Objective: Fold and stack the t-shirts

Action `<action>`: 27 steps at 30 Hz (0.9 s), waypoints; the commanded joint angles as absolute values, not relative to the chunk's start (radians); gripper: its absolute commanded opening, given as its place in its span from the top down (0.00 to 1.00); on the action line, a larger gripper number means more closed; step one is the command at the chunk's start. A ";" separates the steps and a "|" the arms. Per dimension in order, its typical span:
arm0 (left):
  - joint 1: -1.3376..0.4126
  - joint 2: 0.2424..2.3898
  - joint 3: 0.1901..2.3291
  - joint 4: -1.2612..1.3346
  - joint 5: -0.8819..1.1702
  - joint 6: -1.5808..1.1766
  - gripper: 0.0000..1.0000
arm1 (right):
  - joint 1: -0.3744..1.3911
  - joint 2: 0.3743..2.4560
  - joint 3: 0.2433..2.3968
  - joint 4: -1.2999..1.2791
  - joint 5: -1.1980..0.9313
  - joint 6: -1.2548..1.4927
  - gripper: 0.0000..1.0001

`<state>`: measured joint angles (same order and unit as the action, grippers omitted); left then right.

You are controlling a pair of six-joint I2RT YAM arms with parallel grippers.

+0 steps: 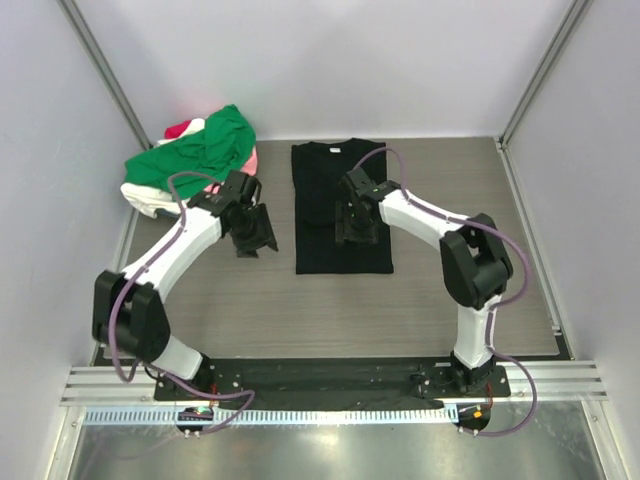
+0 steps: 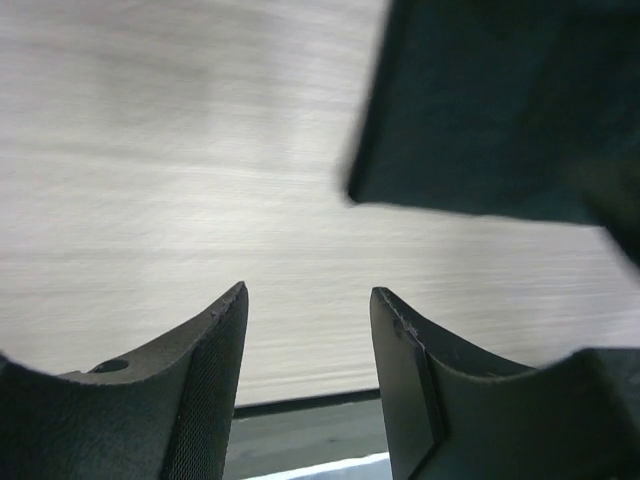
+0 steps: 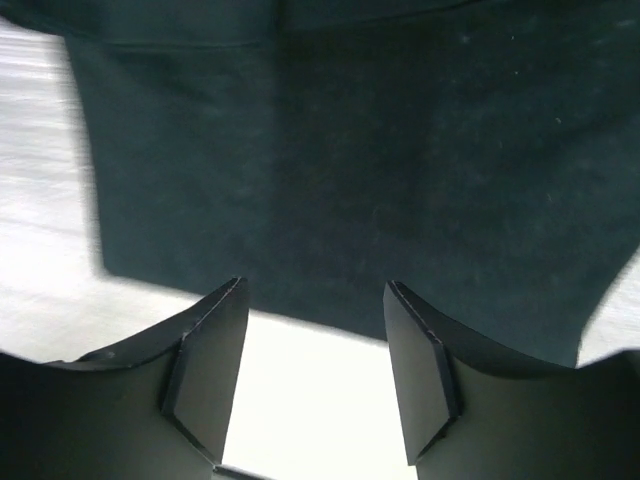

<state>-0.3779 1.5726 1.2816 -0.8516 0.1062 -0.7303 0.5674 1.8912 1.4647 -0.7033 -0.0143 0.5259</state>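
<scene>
The left tool (image 2: 309, 290) has its jaws apart with nothing between them, over bare tabletop (image 2: 150, 180). A corner of the black t-shirt (image 2: 500, 110) lies ahead of it and to its right. The right tool (image 3: 316, 284) is also spread and empty, above the same shirt. The cloth lies flat ahead of it, and pale tabletop shows between its fingers. Beyond the left tool, to its left, sits a heap of shirts (image 1: 200, 150), green on top.
</scene>
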 commanded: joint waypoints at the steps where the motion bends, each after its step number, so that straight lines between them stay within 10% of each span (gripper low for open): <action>1: -0.370 1.436 1.218 -0.857 0.008 -0.634 0.46 | 0.552 1.954 1.532 -0.673 -0.005 0.508 0.39; 17: -0.368 1.358 1.080 -0.831 -0.005 -0.598 0.47 | 0.430 2.502 2.578 -1.031 0.097 0.445 0.37; 27: -0.373 1.417 0.991 -0.625 0.158 -0.739 0.39 | 0.368 1.864 1.656 -0.717 0.028 0.498 0.31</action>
